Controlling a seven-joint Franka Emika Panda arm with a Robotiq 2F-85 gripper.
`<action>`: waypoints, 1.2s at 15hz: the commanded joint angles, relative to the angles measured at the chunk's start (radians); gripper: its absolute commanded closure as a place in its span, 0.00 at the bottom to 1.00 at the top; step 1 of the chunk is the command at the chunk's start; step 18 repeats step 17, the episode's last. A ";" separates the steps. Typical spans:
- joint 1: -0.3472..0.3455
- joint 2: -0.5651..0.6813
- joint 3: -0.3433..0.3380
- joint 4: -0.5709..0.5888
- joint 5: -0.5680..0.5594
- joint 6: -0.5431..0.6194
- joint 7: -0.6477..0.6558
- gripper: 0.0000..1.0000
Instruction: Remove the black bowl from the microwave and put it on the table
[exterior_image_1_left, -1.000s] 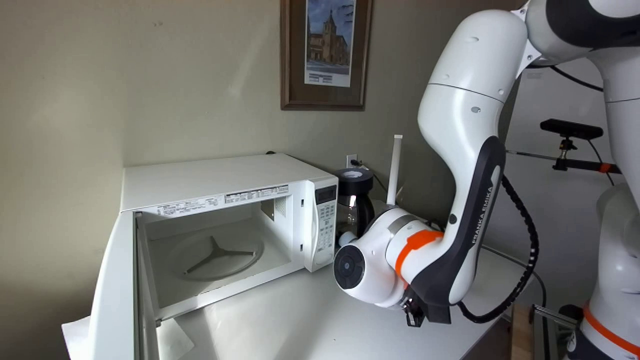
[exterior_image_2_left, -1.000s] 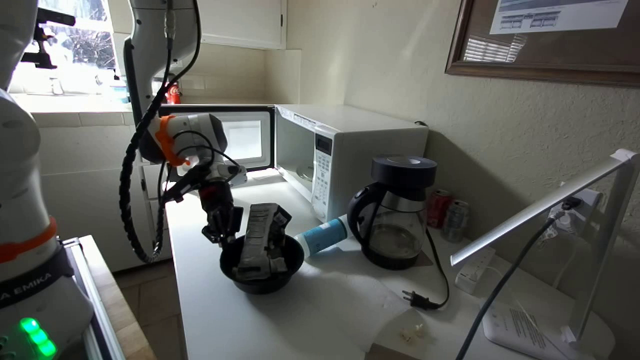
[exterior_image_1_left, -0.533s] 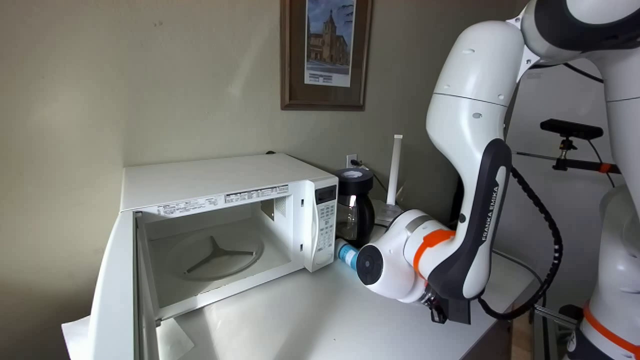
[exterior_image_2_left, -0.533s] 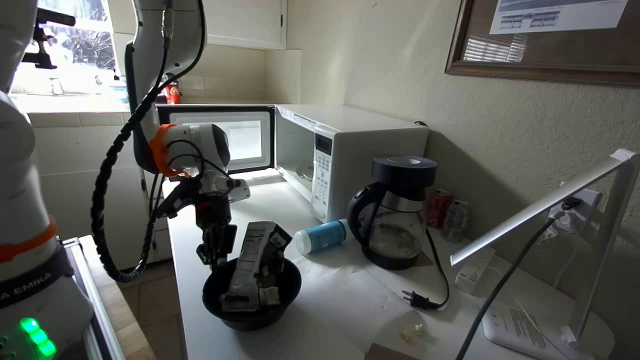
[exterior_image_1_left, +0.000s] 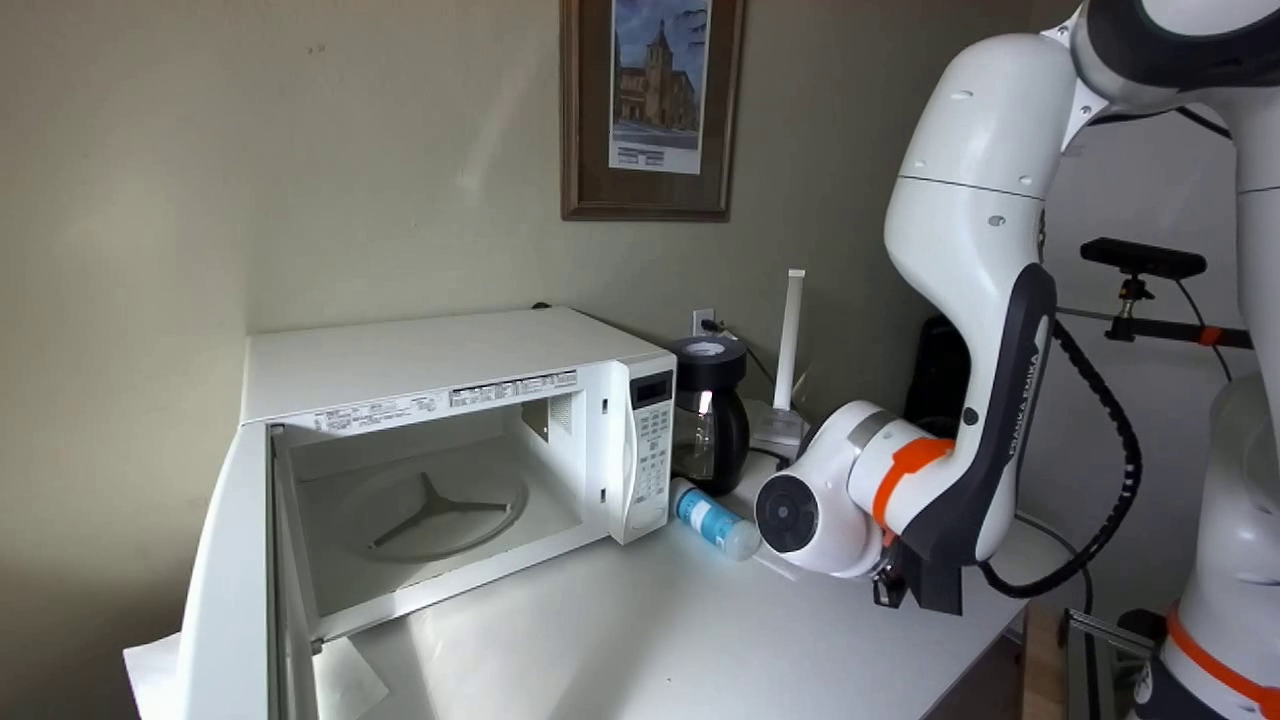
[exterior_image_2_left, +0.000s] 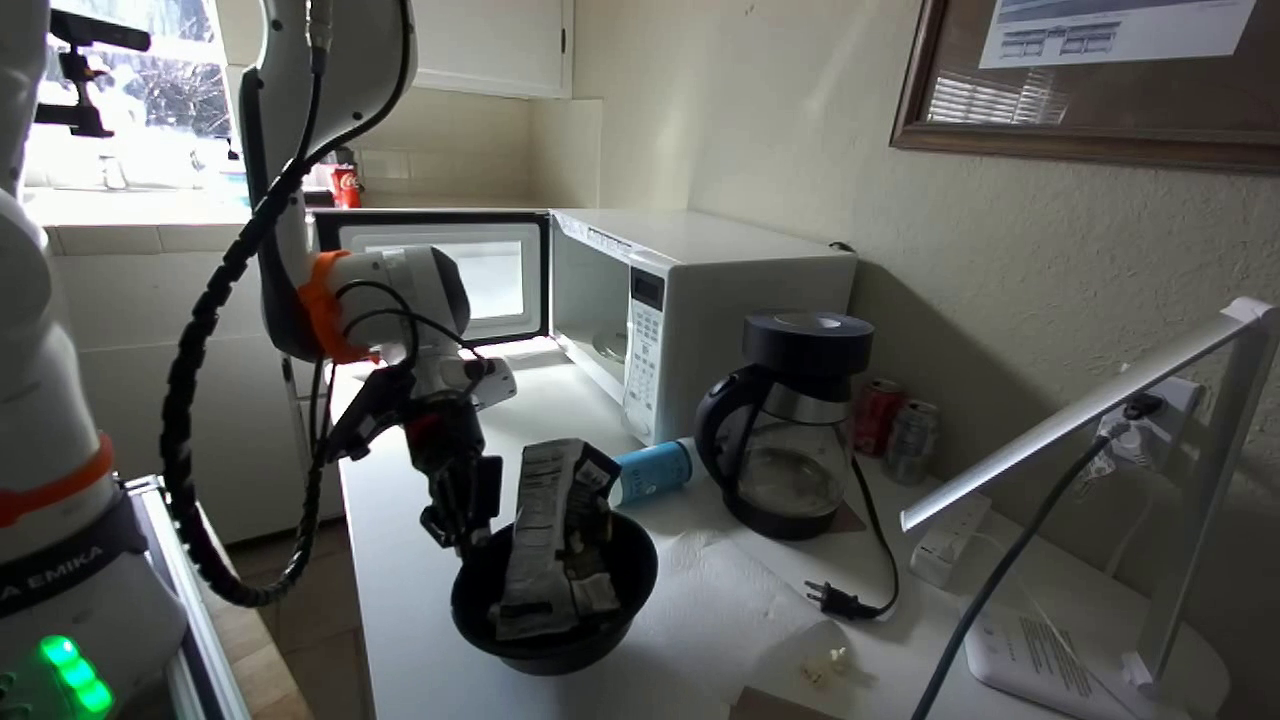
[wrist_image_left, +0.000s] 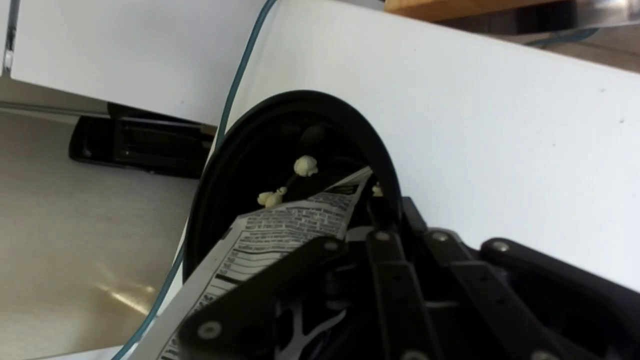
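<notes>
The black bowl (exterior_image_2_left: 575, 655) is over or on the white table (exterior_image_2_left: 400, 610), near its front edge, with a paper popcorn bag (exterior_image_2_left: 545, 560) in it. I cannot tell whether its base touches the table. In the wrist view the bowl (wrist_image_left: 202, 215) holds the bag and a few popcorn pieces. My gripper (wrist_image_left: 398, 215) is shut on the bowl's rim, one finger inside and one outside. In exterior view 1 the gripper (exterior_image_2_left: 470, 540) points down, and it partly shows under the arm (exterior_image_1_left: 886, 592), where the bowl is hidden. The microwave (exterior_image_1_left: 420, 370) stands with its door open and its cavity without a bowl.
A dark glass jug with a handle (exterior_image_2_left: 785, 460) stands beside the microwave. A blue bottle (exterior_image_2_left: 655, 472) lies near it. A black plug and cord (exterior_image_2_left: 840, 600), a white lamp (exterior_image_2_left: 1100, 400), soda cans (exterior_image_2_left: 910, 440) and popcorn crumbs (exterior_image_2_left: 825, 665) are on the table.
The arm and gripper, with the bowl, have moved further away from the microwave. The blue bottle has come into fuller view from behind the arm. The rim is still gripped.
</notes>
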 joint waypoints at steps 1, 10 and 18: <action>-0.058 -0.025 -0.009 -0.015 -0.185 0.125 0.053 0.98; -0.117 -0.113 0.013 -0.030 -0.179 0.182 -0.112 0.31; 0.005 -0.175 0.149 -0.014 -0.100 0.193 -0.194 0.03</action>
